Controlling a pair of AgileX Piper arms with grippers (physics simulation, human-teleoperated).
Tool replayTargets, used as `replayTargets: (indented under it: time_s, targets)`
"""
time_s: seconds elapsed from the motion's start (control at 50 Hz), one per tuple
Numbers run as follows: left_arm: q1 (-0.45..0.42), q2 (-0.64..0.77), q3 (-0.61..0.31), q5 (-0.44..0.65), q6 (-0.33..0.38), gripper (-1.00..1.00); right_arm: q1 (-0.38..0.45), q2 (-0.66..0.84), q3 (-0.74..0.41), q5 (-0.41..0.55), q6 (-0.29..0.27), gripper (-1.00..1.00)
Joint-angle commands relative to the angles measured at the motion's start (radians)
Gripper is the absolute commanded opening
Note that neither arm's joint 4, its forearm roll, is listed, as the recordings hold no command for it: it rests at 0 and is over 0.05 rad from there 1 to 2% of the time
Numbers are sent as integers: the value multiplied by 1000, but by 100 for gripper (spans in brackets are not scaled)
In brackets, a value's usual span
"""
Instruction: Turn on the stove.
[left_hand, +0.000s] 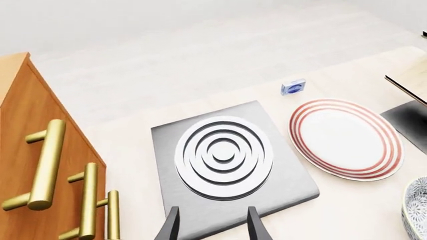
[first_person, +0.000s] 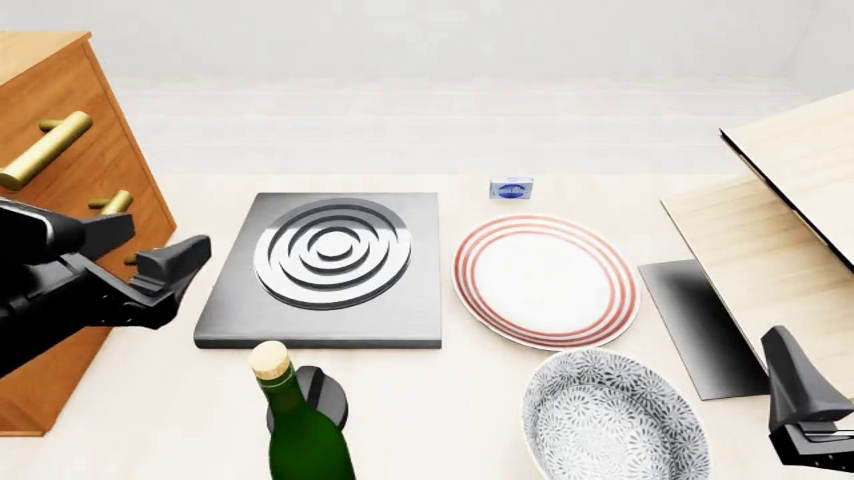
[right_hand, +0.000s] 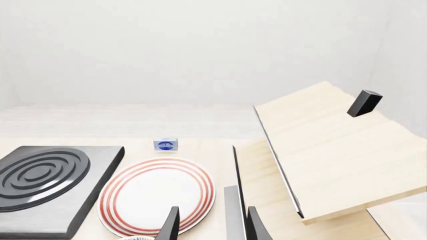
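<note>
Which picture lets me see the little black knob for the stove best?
The front view: the black knob sits near the stove's near edge, half hidden behind the green bottle. The left wrist view shows only the slab and rings, no knob. The right wrist view catches just part of the stove.

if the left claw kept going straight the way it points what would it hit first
Most likely the stove: in the left wrist view the open left claw aims over the slab's near edge toward the burner rings. Depth is unclear, but nothing shows between them.
</note>
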Motion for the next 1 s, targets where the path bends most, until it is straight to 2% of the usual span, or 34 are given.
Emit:
replayTargets:
  time_s: [0.02, 0.22, 0.26, 0.28, 0.32, 0.34, 0.36, 0.38, 0.4, 0.42, 0.44, 0.48, 0.62, 0.7, 0.72, 0.74, 0.84, 1.0]
  targets:
    - [-32, 115, -106, 64, -33, 100, 0, -6, -6, 12, 0, 100]
    - [-24, 173, -176, 151, -2, 100, 0, -7, -11, 18, 0, 100]
    - [-18, 191, -192, 178, 27, 100, 0, -7, -12, 19, 0, 100]
    - [-30, 195, -200, 189, -6, 100, 0, -7, -12, 20, 0, 100]
    - [-25, 215, -207, 202, 8, 100, 0, -7, -13, 20, 0, 100]
    - [-59, 215, -220, 223, -44, 100, 0, -7, -12, 20, 0, 100]
    - [-59, 215, -220, 223, -44, 100, 0, -7, -12, 20, 0, 100]
    - [-78, 224, -236, 244, -100, 100, 0, -7, -12, 19, 0, 100]
    - [-78, 224, -236, 244, -100, 100, 0, -7, -12, 19, 0, 100]
    - [-99, 237, -235, 254, -155, 100, 0, -7, -12, 19, 0, 100]
    - [-78, 241, -244, 254, -101, 100, 0, -7, -11, 18, 0, 100]
    - [-95, 259, -254, 271, -140, 100, -1, -7, -10, 17, 0, 100]
    - [-115, 303, -304, 318, -119, 100, -1, 22, 8, -29, 0, 100]
    - [-118, 321, -318, 330, -106, 100, -1, 17, 6, -22, 0, 100]
    - [-121, 327, -327, 337, -124, 100, -1, 18, 7, -24, 1, 100]
    - [-121, 333, -330, 342, -100, 100, -1, 19, 7, -26, 1, 100]
    - [-124, 350, -354, 368, -116, 100, -1, 17, 6, -23, 1, 100]
    - [-144, 395, -332, 363, -103, 100, -1, 16, 6, -22, 0, 100]
